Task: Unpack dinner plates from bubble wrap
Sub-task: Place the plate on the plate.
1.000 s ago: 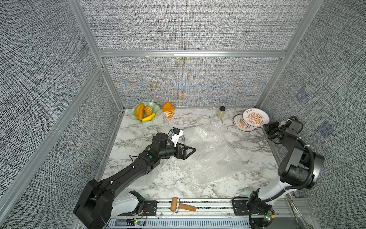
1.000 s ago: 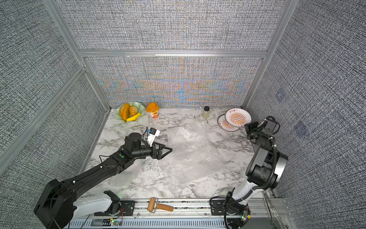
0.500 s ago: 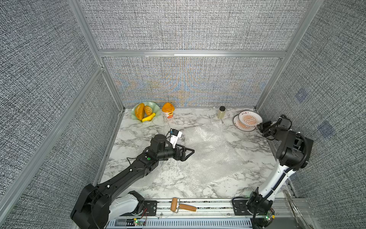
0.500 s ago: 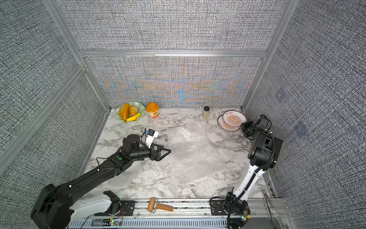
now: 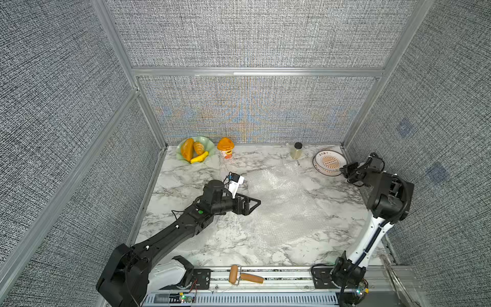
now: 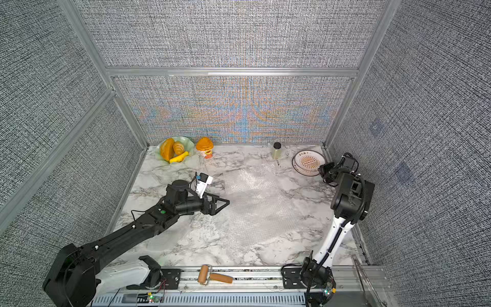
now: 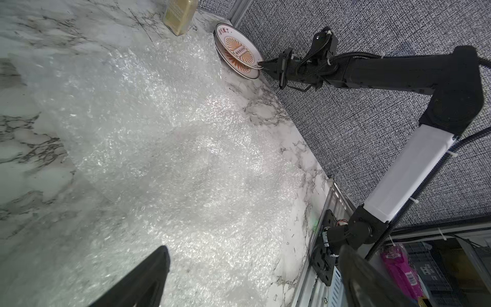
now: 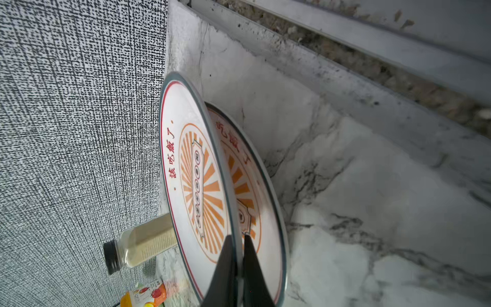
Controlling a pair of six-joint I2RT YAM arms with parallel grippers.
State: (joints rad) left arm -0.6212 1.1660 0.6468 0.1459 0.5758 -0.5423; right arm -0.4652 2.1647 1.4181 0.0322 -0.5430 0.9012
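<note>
Pale green wavy-edged dish (image 5: 211, 145), well left of black-capped clear bottle (image 5: 296, 152): bread, banana. Bottle: pale liquid. Just right of bottle, two white orange-sunburst dinner plates (image 5: 330, 162) overlap. My right gripper (image 8: 238, 240) pinches upper plate (image 8: 196, 186) by its rim. Left gripper (image 5: 252, 206) spread wide, empty, over clear bubble wrap sheet (image 5: 284, 204).

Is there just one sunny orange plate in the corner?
No, the right wrist view shows two: an upper plate tilted over a lower plate, both with orange sunburst centres.
</note>
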